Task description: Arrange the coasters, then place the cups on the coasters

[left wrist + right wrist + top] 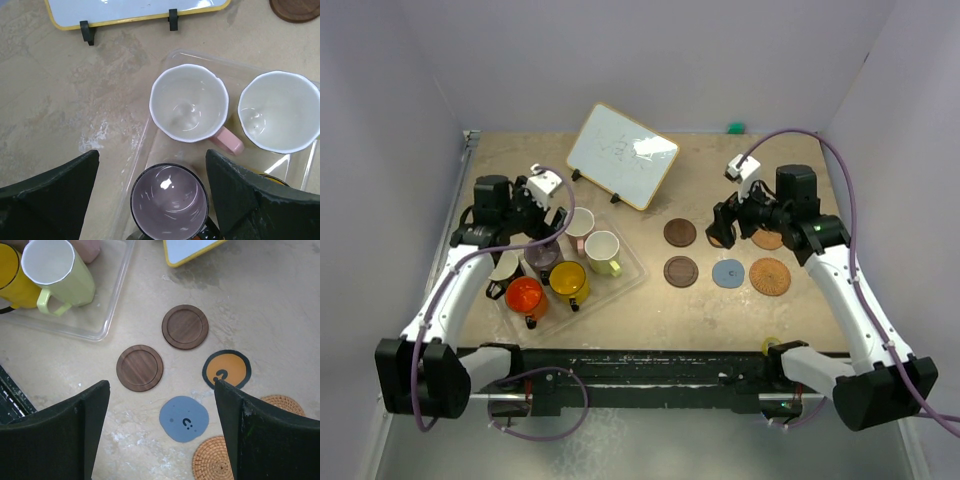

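Several cups stand in a clear tray (632,268): yellow (568,280), orange-red (525,295), white-pink (189,102), pale yellow-green (62,272), a black one with a white inside (505,266) and mauve (169,205). My left gripper (152,160) hangs open over the mauve cup, one finger on each side and a gap at both. Six coasters lie flat on the table to the right: two dark brown (185,326) (140,367), one with an orange centre (226,369), a blue-grey one (184,418) and two tan woven (215,460) (282,402). My right gripper (161,385) is open above them and holds nothing.
A small whiteboard (620,155) with a yellow frame stands propped at the back centre. A small green thing (735,127) lies against the back wall. White walls close in the table on three sides.
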